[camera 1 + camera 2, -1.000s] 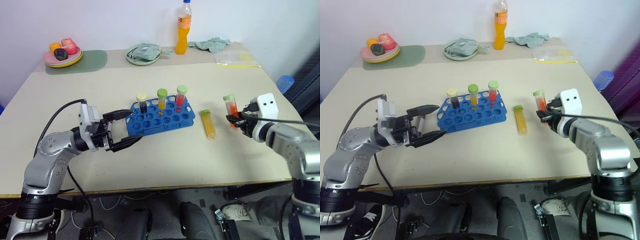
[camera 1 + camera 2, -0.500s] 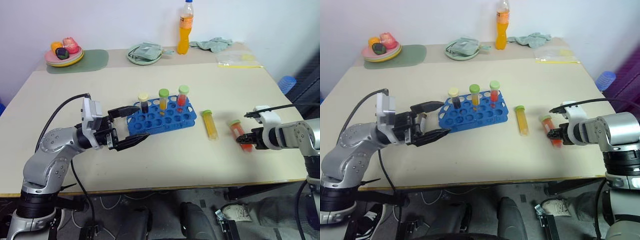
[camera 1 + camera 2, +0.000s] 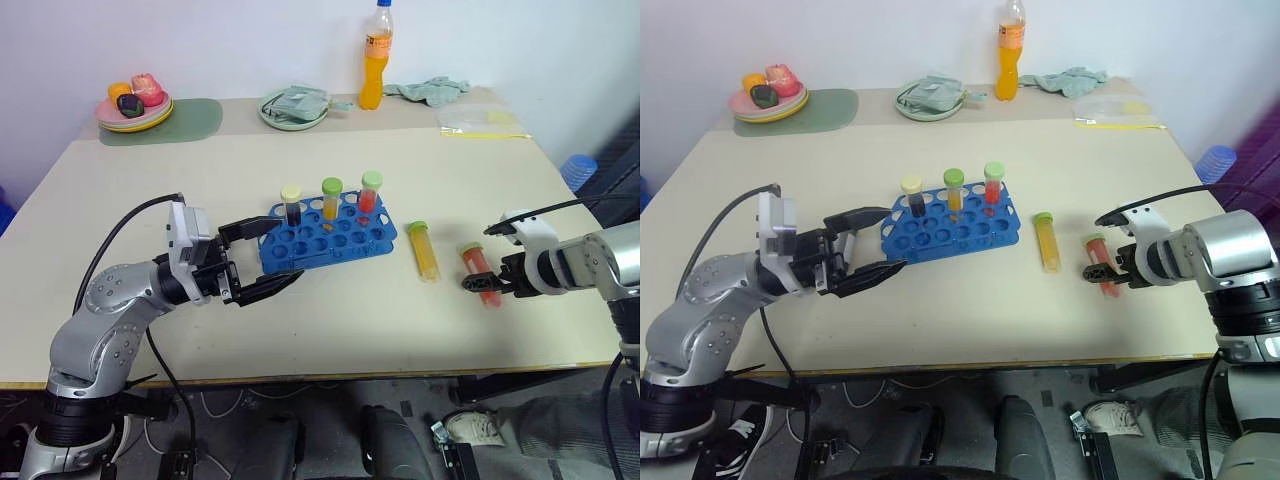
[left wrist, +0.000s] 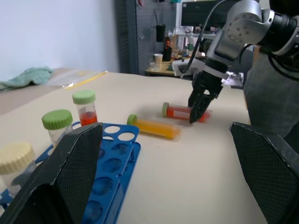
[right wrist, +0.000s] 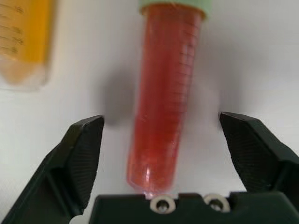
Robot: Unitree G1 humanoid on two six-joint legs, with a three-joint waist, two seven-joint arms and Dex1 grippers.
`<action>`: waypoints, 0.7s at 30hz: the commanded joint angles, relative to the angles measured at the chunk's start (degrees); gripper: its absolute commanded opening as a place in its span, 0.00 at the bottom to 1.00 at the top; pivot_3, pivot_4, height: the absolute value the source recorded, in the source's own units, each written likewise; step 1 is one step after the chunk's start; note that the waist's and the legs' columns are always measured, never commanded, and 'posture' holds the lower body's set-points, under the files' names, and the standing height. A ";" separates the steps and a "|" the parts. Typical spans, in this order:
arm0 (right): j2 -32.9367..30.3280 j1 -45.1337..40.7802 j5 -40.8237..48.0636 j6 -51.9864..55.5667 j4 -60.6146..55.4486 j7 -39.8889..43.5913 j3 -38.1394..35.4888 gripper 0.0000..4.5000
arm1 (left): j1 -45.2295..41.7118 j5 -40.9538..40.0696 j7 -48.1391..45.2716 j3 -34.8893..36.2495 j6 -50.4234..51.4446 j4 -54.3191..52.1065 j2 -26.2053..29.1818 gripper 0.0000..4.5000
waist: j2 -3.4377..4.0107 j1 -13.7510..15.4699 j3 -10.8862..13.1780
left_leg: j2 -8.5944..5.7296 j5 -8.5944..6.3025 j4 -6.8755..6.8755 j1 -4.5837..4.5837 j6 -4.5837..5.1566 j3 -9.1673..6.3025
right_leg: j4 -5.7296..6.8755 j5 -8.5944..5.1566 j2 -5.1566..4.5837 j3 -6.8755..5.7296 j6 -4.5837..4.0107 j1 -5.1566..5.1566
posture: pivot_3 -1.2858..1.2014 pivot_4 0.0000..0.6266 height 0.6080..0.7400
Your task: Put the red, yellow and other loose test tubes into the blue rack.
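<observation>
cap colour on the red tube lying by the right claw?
Green. The red tube lies on the table; its green cap shows best in the left wrist view.

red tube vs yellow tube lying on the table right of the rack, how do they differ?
The red tube holds red liquid; the yellow tube holds yellow-orange liquid. The red tube lies between the open fingers of the right gripper, untouched; the yellow tube lies with no gripper at it. The yellow tube is nearer the blue rack; the red tube lies farther to the right. Both lie flat on the table, green caps pointing away from the robot.
</observation>
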 commanded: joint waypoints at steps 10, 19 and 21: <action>-0.35 -5.45 1.25 3.37 5.59 -1.20 6.97 0.87 | 4.94 0.76 -2.00 1.07 -5.07 -0.38 -0.39 1.00 | -0.01 0.40 -0.01 | 0.04 -0.05 -0.04 -0.07 0.07 0.00 | -0.42 0.01 0.02 -0.04 -0.01 0.08 | 0.52 0.24 1.00; 3.29 -5.99 -0.45 1.96 3.99 -2.63 1.87 0.18 | 7.17 1.72 -2.67 0.83 -7.71 0.23 -0.44 1.00 | -0.01 0.11 -0.01 | 0.07 -0.07 -0.06 -0.07 0.11 0.01 | -0.50 0.01 0.05 -0.04 -0.01 0.11 | 0.52 0.24 1.00; 4.45 -3.98 -0.88 -4.88 0.13 -2.86 -2.61 0.18 | 6.98 2.11 -3.00 0.98 -8.30 0.91 -0.26 1.00 | 0.00 -0.11 0.00 | 0.07 -0.07 -0.06 -0.06 0.11 0.03 | -0.50 0.01 0.05 -0.03 -0.01 0.10 | 0.52 0.24 1.00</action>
